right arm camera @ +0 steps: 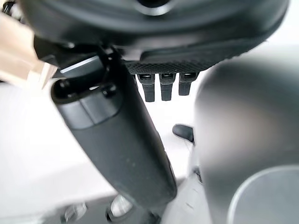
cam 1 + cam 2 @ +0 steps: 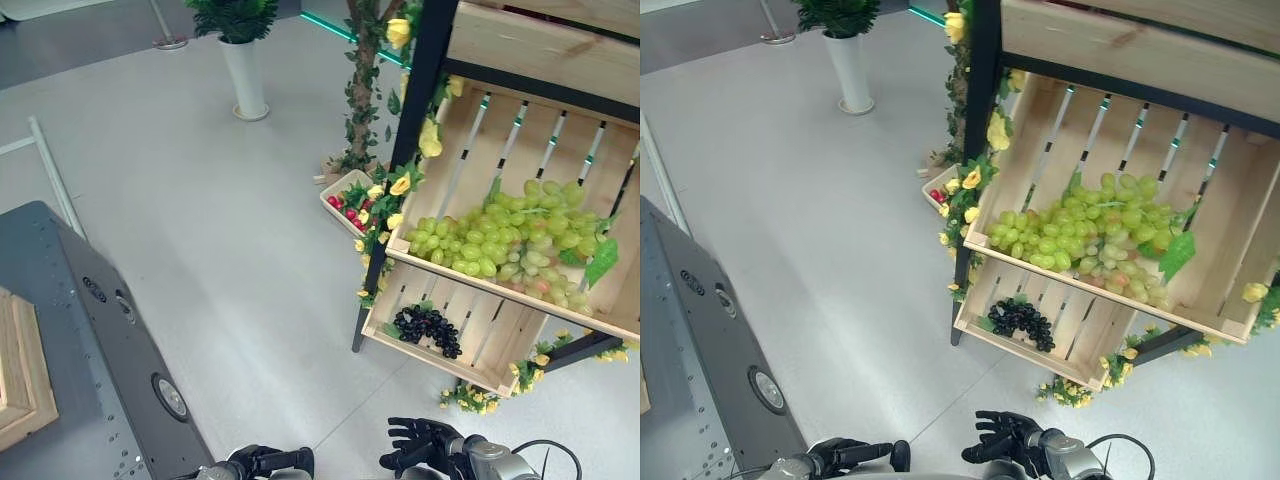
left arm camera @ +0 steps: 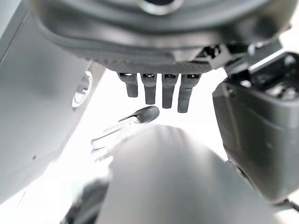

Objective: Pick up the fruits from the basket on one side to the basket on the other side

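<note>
Bright, even light; the floor [image 2: 230, 250] glares white in both wrist views, where near parts blur.

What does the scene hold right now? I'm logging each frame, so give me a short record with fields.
upper crate: green grapes heaped in a slanted wooden crate
lower crate: dark grapes in the wooden crate below
left hand: low, away from the crates, holding nothing, fingers relaxed
right hand: low, empty, fingers spread
floor: potted plant
</note>
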Available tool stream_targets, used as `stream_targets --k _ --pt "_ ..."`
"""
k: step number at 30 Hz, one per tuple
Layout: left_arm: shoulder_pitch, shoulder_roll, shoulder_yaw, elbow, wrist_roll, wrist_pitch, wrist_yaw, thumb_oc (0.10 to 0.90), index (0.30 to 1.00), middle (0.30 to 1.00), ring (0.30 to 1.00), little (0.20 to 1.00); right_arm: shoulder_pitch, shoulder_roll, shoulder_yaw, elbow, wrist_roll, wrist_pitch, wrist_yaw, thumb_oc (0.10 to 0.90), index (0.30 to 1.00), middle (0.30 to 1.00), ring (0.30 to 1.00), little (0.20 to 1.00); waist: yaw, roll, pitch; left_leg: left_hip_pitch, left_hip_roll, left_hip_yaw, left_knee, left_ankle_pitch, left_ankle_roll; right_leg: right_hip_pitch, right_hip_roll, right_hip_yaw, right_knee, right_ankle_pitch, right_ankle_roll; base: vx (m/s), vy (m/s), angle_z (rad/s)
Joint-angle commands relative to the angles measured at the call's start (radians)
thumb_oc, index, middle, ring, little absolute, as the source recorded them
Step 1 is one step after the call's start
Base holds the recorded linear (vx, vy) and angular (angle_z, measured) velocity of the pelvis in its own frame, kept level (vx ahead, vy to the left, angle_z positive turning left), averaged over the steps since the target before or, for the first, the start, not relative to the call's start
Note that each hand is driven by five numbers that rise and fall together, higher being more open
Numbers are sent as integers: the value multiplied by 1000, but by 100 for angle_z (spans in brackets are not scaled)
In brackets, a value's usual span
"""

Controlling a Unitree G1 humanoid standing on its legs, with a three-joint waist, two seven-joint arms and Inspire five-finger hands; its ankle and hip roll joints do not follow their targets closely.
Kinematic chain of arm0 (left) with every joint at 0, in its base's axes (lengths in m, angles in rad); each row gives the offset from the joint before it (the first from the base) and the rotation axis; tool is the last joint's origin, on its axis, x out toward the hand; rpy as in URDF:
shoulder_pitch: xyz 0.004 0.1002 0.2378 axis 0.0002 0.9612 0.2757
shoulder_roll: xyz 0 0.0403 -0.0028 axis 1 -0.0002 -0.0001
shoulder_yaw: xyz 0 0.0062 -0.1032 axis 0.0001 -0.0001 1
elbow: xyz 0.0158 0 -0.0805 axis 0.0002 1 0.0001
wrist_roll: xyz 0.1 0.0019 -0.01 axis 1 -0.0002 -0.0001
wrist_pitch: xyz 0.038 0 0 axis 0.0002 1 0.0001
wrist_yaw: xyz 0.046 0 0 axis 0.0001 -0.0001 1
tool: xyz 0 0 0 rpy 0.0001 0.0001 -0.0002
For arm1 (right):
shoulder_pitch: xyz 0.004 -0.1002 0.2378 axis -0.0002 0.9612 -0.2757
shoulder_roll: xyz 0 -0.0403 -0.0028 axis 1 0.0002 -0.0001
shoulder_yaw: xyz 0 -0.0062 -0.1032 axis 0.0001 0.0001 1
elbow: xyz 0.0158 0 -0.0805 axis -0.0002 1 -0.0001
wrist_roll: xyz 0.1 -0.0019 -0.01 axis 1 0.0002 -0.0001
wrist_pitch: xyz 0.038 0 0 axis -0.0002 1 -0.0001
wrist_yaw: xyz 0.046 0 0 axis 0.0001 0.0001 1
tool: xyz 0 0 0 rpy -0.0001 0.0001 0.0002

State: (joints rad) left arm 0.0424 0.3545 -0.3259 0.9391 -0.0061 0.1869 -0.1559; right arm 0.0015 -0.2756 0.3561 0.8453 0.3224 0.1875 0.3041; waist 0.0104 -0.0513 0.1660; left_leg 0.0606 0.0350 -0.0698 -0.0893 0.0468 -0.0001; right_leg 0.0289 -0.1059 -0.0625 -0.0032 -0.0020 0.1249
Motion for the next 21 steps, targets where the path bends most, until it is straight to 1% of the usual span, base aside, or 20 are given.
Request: stream_targets --k 1,2,3,4,5,6,7,8,9,11,12,13,15,16,17,19,20,21 --pt "-58 -38 -31 31 -32 -59 14 800 900 900 900 900 2 15 -39 26 6 -139 -89 800 900 900 900 900 -4 37 -32 -7 -122 -58 29 -76 66 -50 96 127 130 -30 -15 -29 -349 187" --pt "-61 -43 -29 30 -35 -63 18 800 900 900 900 900 0 17 -38 28 -14 -174 -119 800 900 900 900 900 -2 37 -30 -8 -120 -73 26 -70 60 -40 105 124 113 -42 -25 -55 -394 176" --pt "-63 -50 -27 26 -36 -59 29 800 900 900 900 900 -3 16 -36 18 -10 -189 -144 800 900 900 900 900 1 35 -28 -13 -116 -85 27 -63 51 -30 113 119 93 -45 -34 -46 -259 122" --pt "-63 -52 -27 25 -36 -56 30 800 900 900 900 900 -5 16 -35 15 -10 -186 -144 800 900 900 900 900 1 34 -27 -14 -115 -88 27 -61 48 -28 114 115 89 -45 -36 -101 -366 69" --pt "-59 -56 -18 12 -50 -54 38 800 900 900 900 900 -14 15 -22 -6 -28 -187 -148 800 900 900 900 900 9 31 -19 -30 -99 -87 35 -47 24 -17 122 100 64 -44 -46 -94 -296 47" --pt "-58 -56 -16 9 -61 -57 43 800 900 900 900 900 -15 14 -18 -10 -39 -194 -147 800 900 900 900 900 10 31 -17 -34 -95 -86 37 -44 20 -15 124 99 60 -44 -48 -166 -440 56" --pt "-67 -59 -8 -3 -72 -56 50 800 900 900 900 900 -24 4 1 -40 -79 -225 -156 800 900 900 900 900 18 29 -11 -60 -78 -75 41 -24 -5 -6 130 85 31 -39 -54 -135 -332 66" --pt "-75 -59 -5 -8 -76 -49 56 800 900 900 900 900 -28 -4 14 -60 -102 -238 -157 800 900 900 900 900 24 29 -7 -80 -68 -68 42 -9 -20 1 131 74 16 -36 -55 -141 -362 88" --pt "-81 -59 -1 -10 -89 -45 65 800 900 900 900 900 -28 -10 21 -76 -106 -233 -154 800 900 900 900 900 27 28 -5 -97 -62 -57 43 2 -31 9 130 61 4 -33 -55 -94 -286 85" --pt "-98 -57 13 -20 -82 -37 45 800 900 900 900 900 -27 -25 25 -100 -91 -211 -157 800 900 900 900 900 37 25 0 -139 -59 -4 66 6 -49 31 117 7 -31 -28 -55 -73 -217 58" --pt "-98 -57 13 -20 -82 -37 45 800 900 900 900 900 -27 -25 25 -100 -91 -211 -157 800 900 900 900 900 36 25 0 -140 -59 -4 67 5 -49 32 117 7 -31 -28 -55 -89 -177 68" --pt "-99 -56 12 -36 -80 -34 34 800 900 900 900 900 -31 -40 21 -88 -89 -188 -130 800 900 900 900 900 48 26 0 -157 -64 41 100 -8 -56 39 100 -49 -52 -23 -58 -88 -138 86" --pt "-94 -58 18 -45 -96 -27 33 800 900 900 900 900 -31 -47 14 -66 -75 -193 -140 800 900 900 900 900 56 21 -1 -162 -76 85 156 -38 -54 38 75 -103 -61 -16 -60 -105 -116 90" --pt "-86 -59 24 -49 -97 -26 29 800 900 900 900 900 -30 -48 8 -57 -51 -182 -141 800 900 900 900 900 58 14 0 -162 -89 121 210 -72 -48 34 56 -135 -63 -9 -59 -82 -43 71" --pt "-81 -59 26 -50 -97 -27 28 800 900 900 900 900 -29 -48 6 -53 -51 -177 -139 800 900 900 900 900 58 12 0 -163 -92 130 226 -83 -46 32 51 -144 -63 -7 -59 -82 -22 85" --pt "-66 -61 40 -53 -83 -40 15 800 900 900 900 900 -18 -44 -1 -41 -37 -177 -135 800 900 900 900 900 53 8 2 -148 -101 177 282 -136 -30 20 34 -168 -56 -1 -58 -53 14 106" --pt "-66 -59 41 -53 -77 -43 8 800 900 900 900 900 -15 -44 -3 -41 -32 -177 -132 800 900 900 900 900 50 8 0 -145 -99 189 293 -147 -28 18 32 -172 -56 -1 -58 -26 39 115" --pt "-66 -53 37 -56 -63 -45 -8 800 900 900 900 900 -7 -43 -8 -44 -33 -169 -124 800 900 900 900 900 42 10 -6 -136 -90 216 293 -157 -30 13 28 -189 -57 -1 -57 -7 59 132"
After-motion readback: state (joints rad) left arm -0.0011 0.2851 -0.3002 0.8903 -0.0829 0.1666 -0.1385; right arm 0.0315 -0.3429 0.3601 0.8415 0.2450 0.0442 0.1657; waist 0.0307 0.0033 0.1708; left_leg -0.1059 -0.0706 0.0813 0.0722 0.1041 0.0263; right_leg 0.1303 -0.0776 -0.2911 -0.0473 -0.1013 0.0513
